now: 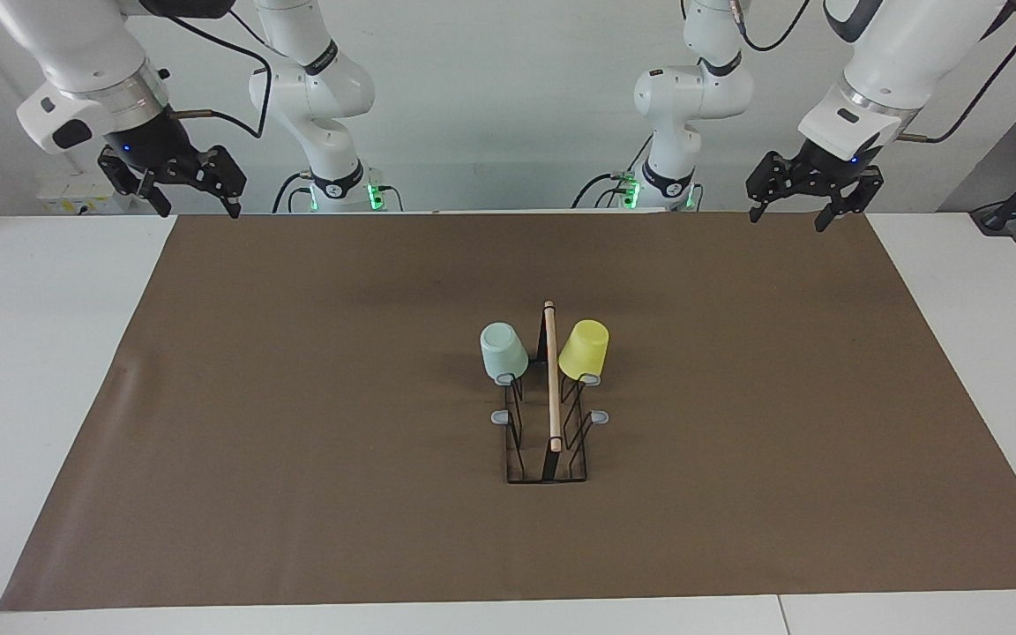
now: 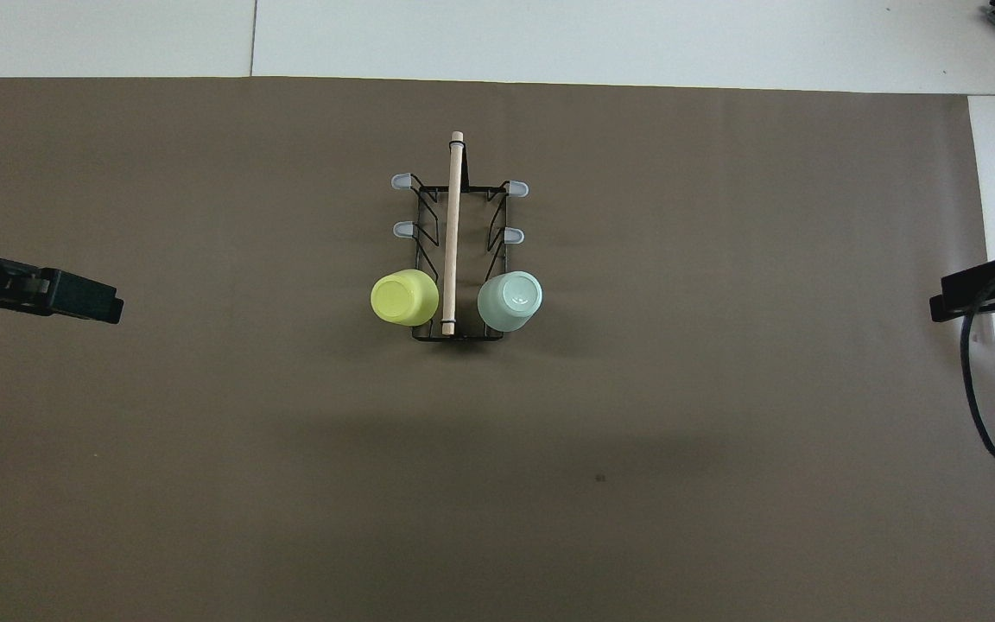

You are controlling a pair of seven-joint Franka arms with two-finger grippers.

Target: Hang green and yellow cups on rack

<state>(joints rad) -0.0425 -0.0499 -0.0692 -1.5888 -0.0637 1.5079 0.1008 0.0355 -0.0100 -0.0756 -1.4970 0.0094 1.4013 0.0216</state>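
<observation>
We are seeing the rack (image 1: 550, 414) standing mid-mat on the brown mat (image 1: 296, 397). The green cup (image 1: 503, 352) and the yellow cup (image 1: 584, 349) are hanging upside down on the prongs nearest the robots, one on each side of the wooden rod (image 1: 551, 375). Four grey-tipped prongs are sitting bare. The left gripper (image 1: 806, 208) and right gripper (image 1: 182, 196) are hanging with fingers apart, holding nothing, over the mat's left and right sides, well apart from the rack.

Open mat (image 1: 296, 397) around rack (image 1: 550, 414)
</observation>
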